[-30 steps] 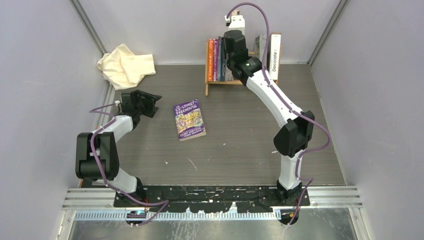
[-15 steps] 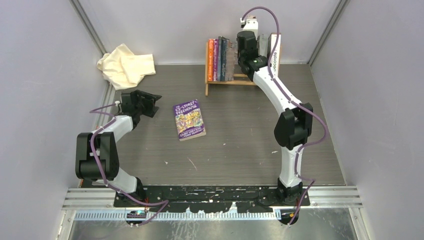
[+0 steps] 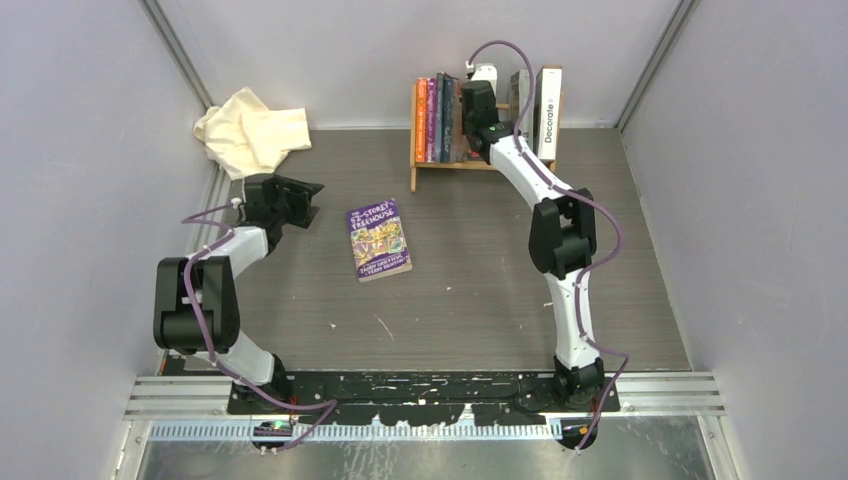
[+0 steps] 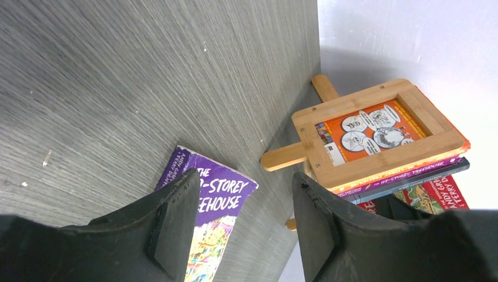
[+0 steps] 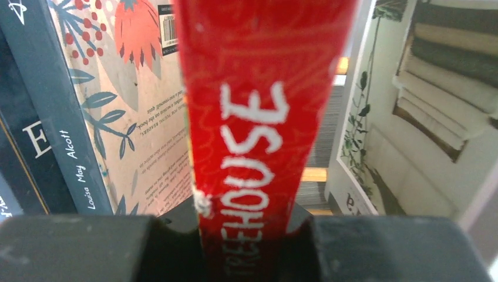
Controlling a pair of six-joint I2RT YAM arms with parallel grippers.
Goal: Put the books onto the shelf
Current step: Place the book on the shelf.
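Standing at the far edge of the grey wood-grain surface (image 3: 470, 300), the small light-brown slatted wooden shelf (image 3: 440, 165) carries a row of upright books. The thin red book with white spine lettering (image 5: 258, 117) is in the gap between a floral-covered book (image 5: 135, 117) on its left and the tall white book marked "Decorate" (image 3: 548, 105) on its right.

The shelf is light, so a hard push could slide it or tip it against the far wall. The white book stands at the shelf's right end and could be knocked off if the arm swings that way. Open space shows to the right of the red book. I cannot tell whether its bottom edge is seated, so letting go too early could let it flop right, or a pull-back could drag it out again.

The right gripper (image 5: 252, 235) is pinched tight on the red book's spine. The left gripper (image 4: 244, 200) is half open and empty, low at the left, aimed at the purple paperback (image 3: 379, 238).

The red book stands on end with its long axis vertical, spine toward the near side and covers facing left and right. The purple paperback lies flat mid-surface, cover up, long axis running near to far.
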